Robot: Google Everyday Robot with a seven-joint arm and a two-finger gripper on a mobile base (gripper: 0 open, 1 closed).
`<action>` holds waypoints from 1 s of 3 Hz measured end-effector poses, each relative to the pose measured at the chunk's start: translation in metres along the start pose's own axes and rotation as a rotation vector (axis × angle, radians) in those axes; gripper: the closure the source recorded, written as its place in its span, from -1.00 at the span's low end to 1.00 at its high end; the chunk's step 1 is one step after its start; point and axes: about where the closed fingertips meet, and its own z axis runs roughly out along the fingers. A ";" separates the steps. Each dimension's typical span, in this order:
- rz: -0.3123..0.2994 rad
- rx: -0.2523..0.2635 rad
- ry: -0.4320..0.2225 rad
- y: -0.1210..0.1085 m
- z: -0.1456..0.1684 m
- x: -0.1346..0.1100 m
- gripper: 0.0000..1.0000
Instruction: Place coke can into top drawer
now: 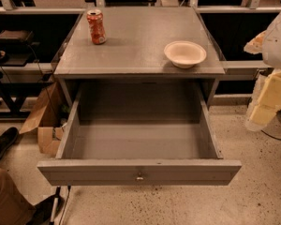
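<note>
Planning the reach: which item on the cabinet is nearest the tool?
The cream bowl, front right; the tool is at right, the coke can back left.

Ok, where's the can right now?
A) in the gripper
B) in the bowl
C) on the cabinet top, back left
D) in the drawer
C: the can stands upright on the cabinet top, behind the open drawer; the gripper is off at the right edge, apart from it.

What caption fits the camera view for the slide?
Top drawer open, empty; coke can upright back-left on the cabinet top, bowl front-right, pincer beside the cabinet's right side.
</note>
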 end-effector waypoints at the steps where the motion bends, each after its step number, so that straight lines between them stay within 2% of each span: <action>1: 0.000 0.000 -0.001 0.000 0.000 0.000 -1.00; 2: 0.072 0.033 -0.078 -0.019 -0.003 -0.008 -1.00; 3: 0.161 0.070 -0.232 -0.058 -0.002 -0.040 -1.00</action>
